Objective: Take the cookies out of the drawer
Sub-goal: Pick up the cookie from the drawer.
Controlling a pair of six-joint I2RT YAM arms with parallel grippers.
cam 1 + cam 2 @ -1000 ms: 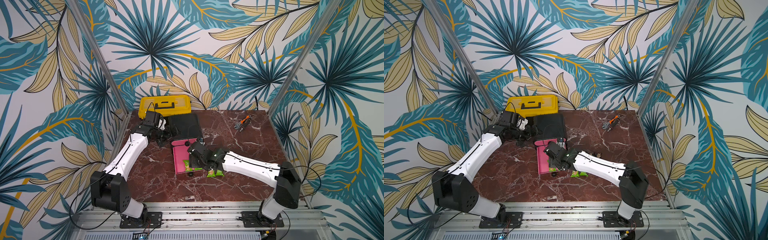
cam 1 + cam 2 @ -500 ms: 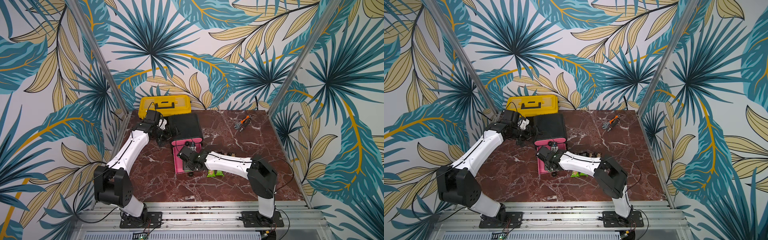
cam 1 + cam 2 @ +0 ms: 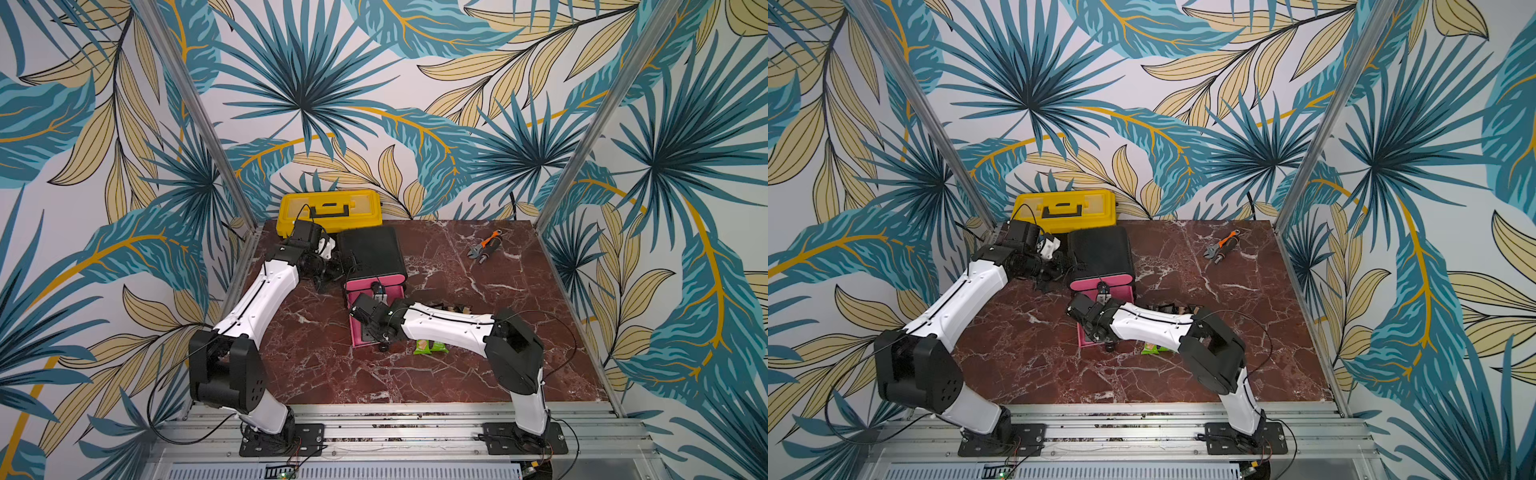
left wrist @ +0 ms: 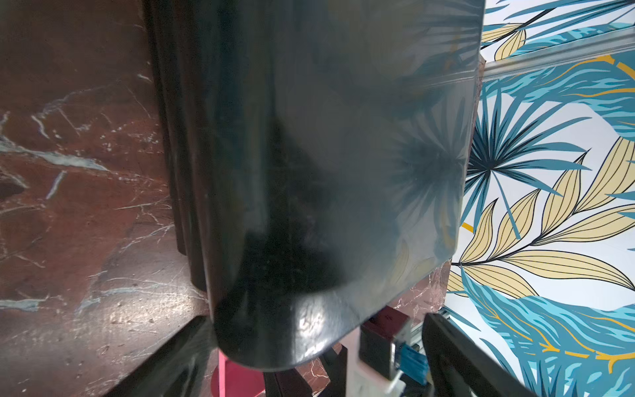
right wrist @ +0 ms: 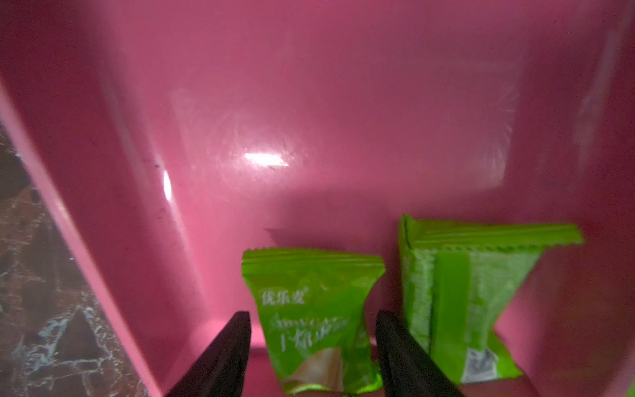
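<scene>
The pink drawer (image 3: pixel 355 328) is pulled out of the black cabinet (image 3: pixel 370 253). My right gripper (image 3: pixel 376 334) reaches down into it. In the right wrist view the gripper (image 5: pixel 312 314) is open. Its fingers stand either side of a green cookie packet (image 5: pixel 309 309) on the drawer floor (image 5: pixel 309 103), with a gap on one side. A second green packet (image 5: pixel 460 302) lies beside it. Two more green cookies (image 3: pixel 430 346) lie on the table beside the drawer, and dark packets (image 3: pixel 449 308) show behind the right forearm. My left gripper (image 4: pixel 316 319) is open against the cabinet's side (image 4: pixel 309 172), with a cabinet corner between its fingers.
A yellow toolbox (image 3: pixel 330 208) stands against the back wall behind the cabinet. An orange-handled tool (image 3: pixel 484 246) lies at the back right of the marble table (image 3: pixel 415 374). The right forearm (image 3: pixel 449 324) stretches across the middle of the table.
My right arm has swung its gripper left and down into the drawer, over the green packet, and its jaws have narrowed a little. The left arm has barely moved.
</scene>
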